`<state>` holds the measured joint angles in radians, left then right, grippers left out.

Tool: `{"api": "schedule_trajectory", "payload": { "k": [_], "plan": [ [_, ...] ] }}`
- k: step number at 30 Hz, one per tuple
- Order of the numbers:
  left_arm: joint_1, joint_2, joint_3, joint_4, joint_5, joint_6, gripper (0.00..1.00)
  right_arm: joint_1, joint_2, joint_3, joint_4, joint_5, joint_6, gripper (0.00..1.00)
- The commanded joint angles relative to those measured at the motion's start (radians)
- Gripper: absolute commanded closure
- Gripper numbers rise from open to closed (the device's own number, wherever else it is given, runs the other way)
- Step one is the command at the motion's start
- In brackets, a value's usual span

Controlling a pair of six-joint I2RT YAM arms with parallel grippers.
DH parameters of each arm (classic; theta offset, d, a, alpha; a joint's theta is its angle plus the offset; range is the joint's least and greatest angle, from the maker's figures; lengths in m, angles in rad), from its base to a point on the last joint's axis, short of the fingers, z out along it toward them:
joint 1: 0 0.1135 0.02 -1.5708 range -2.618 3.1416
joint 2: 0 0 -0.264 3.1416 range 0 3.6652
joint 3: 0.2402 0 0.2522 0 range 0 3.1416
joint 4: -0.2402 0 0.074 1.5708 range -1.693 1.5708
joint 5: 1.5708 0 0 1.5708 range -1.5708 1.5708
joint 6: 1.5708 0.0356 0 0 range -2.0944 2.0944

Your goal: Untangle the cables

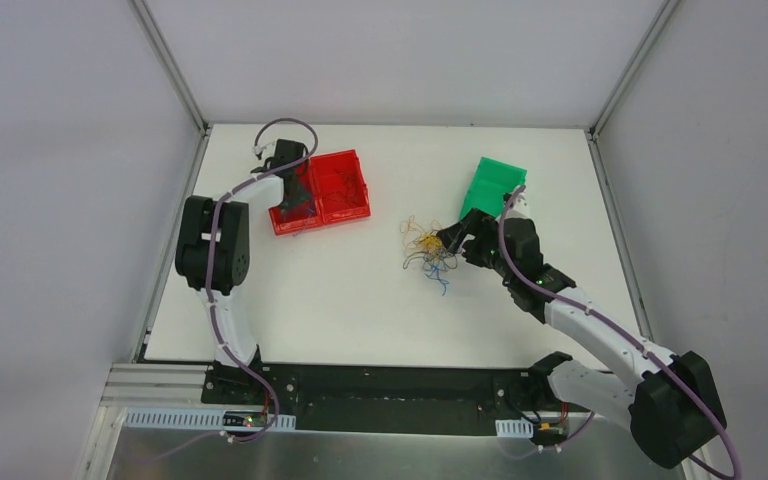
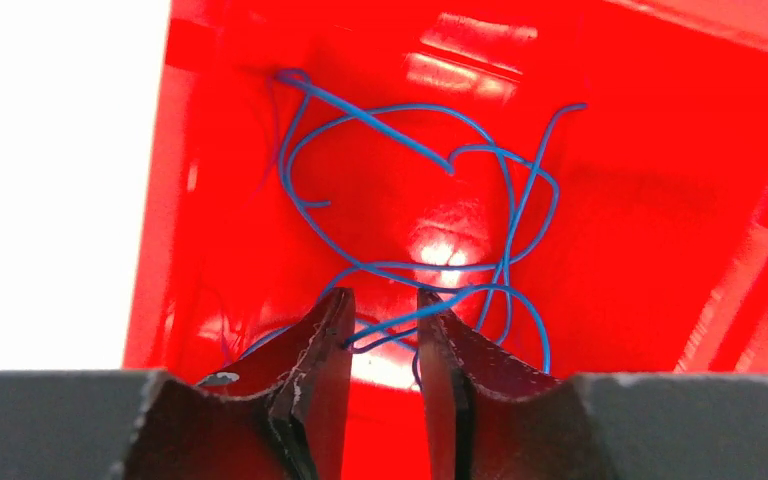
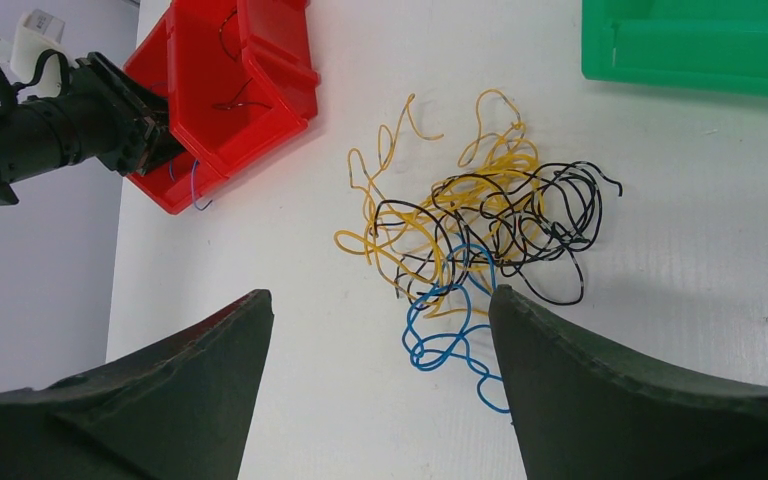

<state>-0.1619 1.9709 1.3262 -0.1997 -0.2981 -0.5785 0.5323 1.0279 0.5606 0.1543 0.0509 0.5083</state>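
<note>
Right fingers [image 3: 160,400] wide open over cables [image 3: 480,230] — look limp, light, snag-prone; best grab stray blue loop [image 3: 438,345]. Left fingers [image 2: 305,390] slightly parted over blue wire [image 2: 380,124] in bin [image 2: 660,200].

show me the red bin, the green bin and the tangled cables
red bin [image 1: 345,213], top view, its near wall
green bin [image 1: 488,188], top view, its bare floor
tangled cables [image 3: 490,215], right wrist view, the dense middle
</note>
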Motion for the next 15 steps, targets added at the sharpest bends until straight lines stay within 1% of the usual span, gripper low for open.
{"api": "schedule_trajectory", "payload": {
  "k": [1, 6, 8, 12, 13, 14, 15],
  "plan": [
    [0.01, -0.16, -0.01, -0.037, -0.001, 0.011, 0.68, -0.008, -0.024, 0.002, 0.045, -0.005, 0.009, 0.17],
    [0.009, -0.309, -0.033, -0.041, 0.048, 0.026, 0.56, -0.009, -0.026, 0.002, 0.044, -0.004, 0.005, 0.17],
    [0.0, -0.367, -0.05, -0.042, 0.049, 0.035, 0.48, -0.011, -0.029, 0.002, 0.042, 0.002, 0.006, 0.16],
    [-0.022, -0.501, -0.134, -0.03, 0.047, -0.005, 0.37, -0.012, -0.017, 0.009, 0.028, 0.004, 0.005, 0.16],
    [-0.035, -0.527, -0.158, -0.016, 0.053, -0.009, 0.33, -0.012, -0.01, 0.012, 0.025, -0.001, 0.002, 0.16],
    [-0.046, -0.548, -0.176, -0.001, 0.058, -0.006, 0.27, -0.012, -0.002, 0.016, 0.023, -0.004, 0.002, 0.16],
    [-0.056, -0.563, -0.186, 0.001, 0.057, -0.009, 0.25, -0.012, 0.006, 0.018, 0.022, -0.007, 0.001, 0.16]
  ]
}}
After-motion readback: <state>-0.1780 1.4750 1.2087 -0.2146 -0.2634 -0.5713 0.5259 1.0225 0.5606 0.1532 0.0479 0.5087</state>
